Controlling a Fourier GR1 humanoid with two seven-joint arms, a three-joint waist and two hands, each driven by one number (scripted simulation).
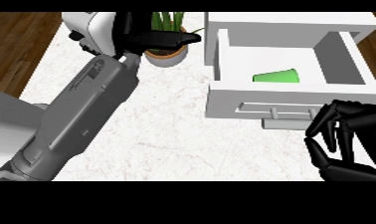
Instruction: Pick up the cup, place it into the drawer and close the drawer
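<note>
A green cup (278, 76) lies on its side inside the open white drawer (220, 54) at the right of the head view. My right hand (339, 138) is at the lower right, just in front of the drawer's front panel and beside its handle (288, 114); its fingers are curled and hold nothing. My left hand (158, 39) is raised at the top centre, fingers straight, over the potted plant, well left of the drawer.
A potted plant (167, 55) in a grey pot with an orange-brown rim stands on the white marble counter (169, 128) behind my left hand. A white object (89, 28) sits at the top left. Dark wood floor shows past the counter's left edge.
</note>
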